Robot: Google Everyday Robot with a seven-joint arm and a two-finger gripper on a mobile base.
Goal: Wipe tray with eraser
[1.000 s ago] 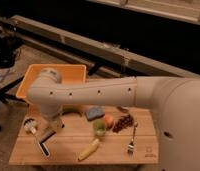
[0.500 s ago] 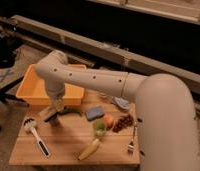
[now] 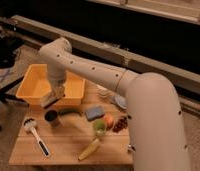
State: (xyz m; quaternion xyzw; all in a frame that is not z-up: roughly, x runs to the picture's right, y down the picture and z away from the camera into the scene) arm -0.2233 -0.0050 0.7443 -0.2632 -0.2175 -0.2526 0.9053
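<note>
Your arm rises from the broad white body at lower right, runs up and left as a long, smooth, pale tube dotted with small dark holes, and bends sharply at a rounded elbow above the tray's far side. From there the forearm drops almost straight down, so the tool (image 3: 54, 94) points downward over the near wall of the tray (image 3: 34, 82).

Your tool is pinched on the eraser (image 3: 49, 101), a small flat block with a pale grey top and a dark underside. The block sits tilted, its left end lower, right at the tray's front rim. You cannot tell whether it touches the plastic.

The tray is a deep yellow-orange rectangular bin with raised walls, glossy and smooth, standing on the back left corner of the light wooden slatted worktop (image 3: 68, 145).

Just in front of the tray stands a dark round cup (image 3: 52, 117), with a green elongated vegetable (image 3: 71, 111) beside it. A white-headed dish brush (image 3: 31, 125) lies to the left. A flat blue-grey sponge (image 3: 94, 112) lies near the middle of the worktop.
</note>
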